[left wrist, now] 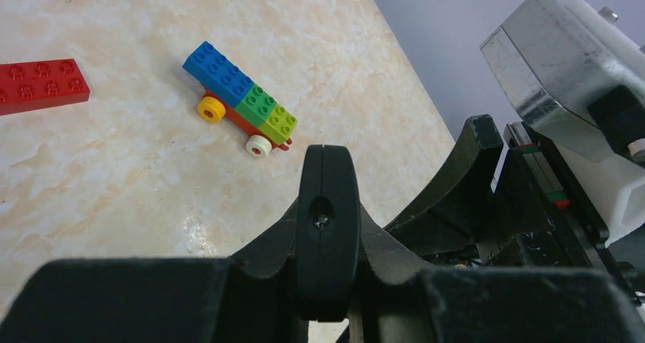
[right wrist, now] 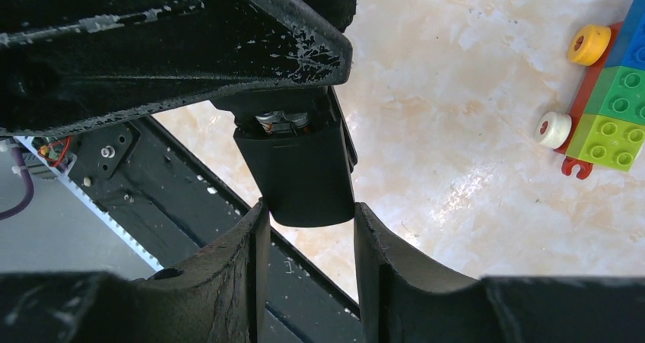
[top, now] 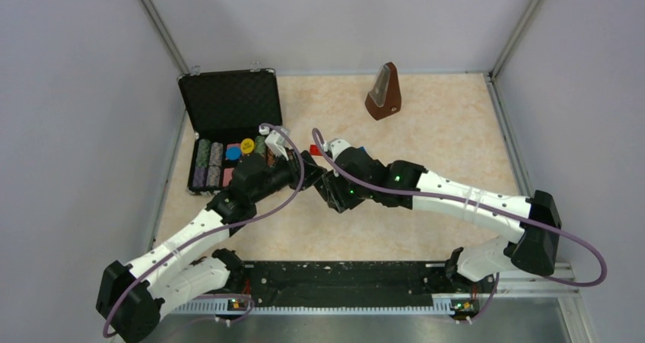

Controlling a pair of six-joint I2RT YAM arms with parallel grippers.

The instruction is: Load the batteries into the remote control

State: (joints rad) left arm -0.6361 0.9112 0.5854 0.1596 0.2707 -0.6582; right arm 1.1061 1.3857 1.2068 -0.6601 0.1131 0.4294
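Observation:
My left gripper point(left wrist: 327, 240) is shut on the remote control point(left wrist: 327, 206), a slim black bar seen end-on between its fingers. Both arms meet over the table's middle in the top view, left gripper point(top: 304, 168) and right gripper point(top: 333, 191). In the right wrist view my right gripper point(right wrist: 308, 215) has both fingertips touching the sides of the remote's near end point(right wrist: 300, 172). Silvery battery ends point(right wrist: 280, 120) show just above that black end piece. I cannot tell whether that piece is a separate cover or the remote's body. The left gripper's fingers point(right wrist: 190, 46) hide the rest of the remote.
A colourful toy-brick train point(left wrist: 239, 100) point(right wrist: 608, 107) and a flat red brick point(left wrist: 42, 84) lie on the table beyond the grippers. An open black case point(top: 228, 103) with chips stands at the back left, a brown metronome point(top: 384, 92) at the back. A black rail point(top: 335, 282) runs along the near edge.

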